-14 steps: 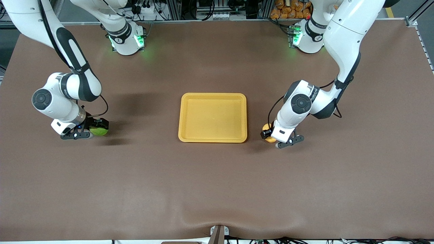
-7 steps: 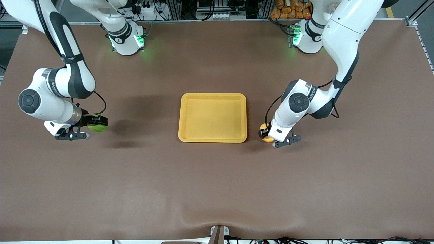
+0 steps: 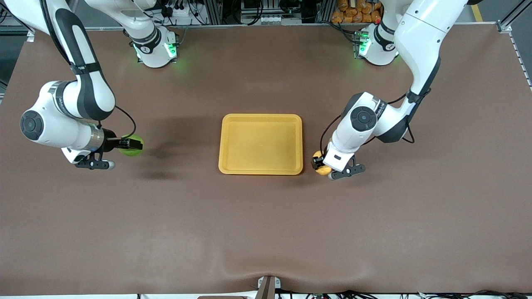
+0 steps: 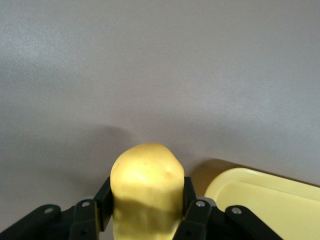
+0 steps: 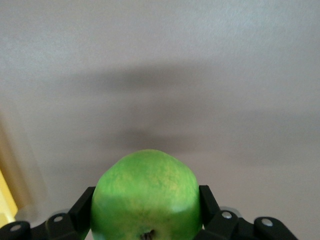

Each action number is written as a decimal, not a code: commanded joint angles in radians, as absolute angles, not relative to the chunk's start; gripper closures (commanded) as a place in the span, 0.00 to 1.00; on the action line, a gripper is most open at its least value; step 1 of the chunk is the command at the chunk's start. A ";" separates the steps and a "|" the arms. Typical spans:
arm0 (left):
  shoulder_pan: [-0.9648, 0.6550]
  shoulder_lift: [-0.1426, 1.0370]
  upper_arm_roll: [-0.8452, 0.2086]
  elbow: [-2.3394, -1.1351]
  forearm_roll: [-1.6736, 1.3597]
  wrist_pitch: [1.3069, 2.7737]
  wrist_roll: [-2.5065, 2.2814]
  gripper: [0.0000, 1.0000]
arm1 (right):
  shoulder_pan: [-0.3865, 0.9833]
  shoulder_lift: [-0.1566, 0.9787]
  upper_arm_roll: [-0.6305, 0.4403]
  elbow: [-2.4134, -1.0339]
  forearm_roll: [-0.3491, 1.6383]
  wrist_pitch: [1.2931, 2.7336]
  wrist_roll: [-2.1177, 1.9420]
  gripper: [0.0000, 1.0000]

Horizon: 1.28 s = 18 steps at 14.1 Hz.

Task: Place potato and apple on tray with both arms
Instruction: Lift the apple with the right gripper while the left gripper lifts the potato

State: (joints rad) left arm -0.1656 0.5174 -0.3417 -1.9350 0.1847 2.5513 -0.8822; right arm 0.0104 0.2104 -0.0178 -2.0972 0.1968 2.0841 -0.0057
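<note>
The potato [image 3: 319, 162] sits clamped between the fingers of the left gripper [image 3: 320, 163], lifted off the brown table [image 3: 266, 232] and hanging just beside the tray's [image 3: 260, 170] edge at the left arm's end; the left wrist view shows it pinched on both flanks, with a corner of the tray close by. The apple [image 3: 131, 146] is gripped the same way by the right gripper [image 3: 129, 144], up in the air over bare table toward the right arm's end, well apart from the tray, its shadow lying on the cloth below. The tray itself lies empty in the middle of the table. Judged from this, both pickups are done and the carry to the tray is in hand. The next move calls for each arm to bring its load over the tray floor, lower it inside the rim, and open, the apple having much more table to cross than the potato.
</note>
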 commanded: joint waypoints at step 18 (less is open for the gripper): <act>-0.282 0.590 -0.425 -1.671 0.186 2.349 -1.109 1.00 | 0.466 0.241 -0.015 -2.103 0.483 2.225 0.582 0.85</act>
State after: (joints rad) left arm -0.2629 0.5508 -0.4263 -1.7143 0.1845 2.3706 -1.0780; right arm 0.4083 0.2177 -0.0067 -2.1026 0.4618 2.1557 0.5817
